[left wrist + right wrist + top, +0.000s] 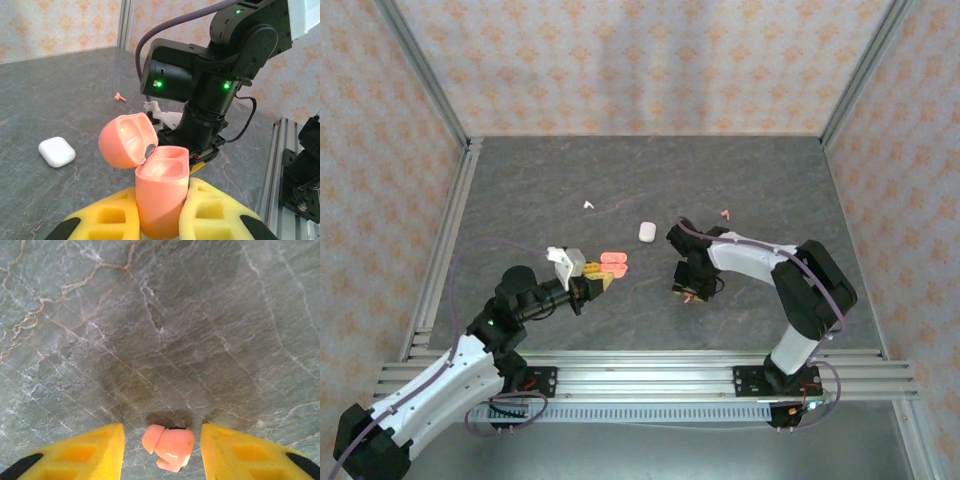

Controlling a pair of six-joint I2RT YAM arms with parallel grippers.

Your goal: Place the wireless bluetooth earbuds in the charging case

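The right wrist view resolves a glossy coral earbud (169, 447) between the right gripper's (161, 427) spread fingers. Left of it, the left gripper (160, 217) pinches the open pink case (161, 172).

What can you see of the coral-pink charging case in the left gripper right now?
The coral-pink glossy plastic charging case is a rounded pebble, upright and open. Its lid is hinged back, leftward in the left wrist view, showing two moulded hollows; the pale base wells look empty. The left gripper is shut on its lower body, yellow fingers pressing both sides. It is held clear of the table.
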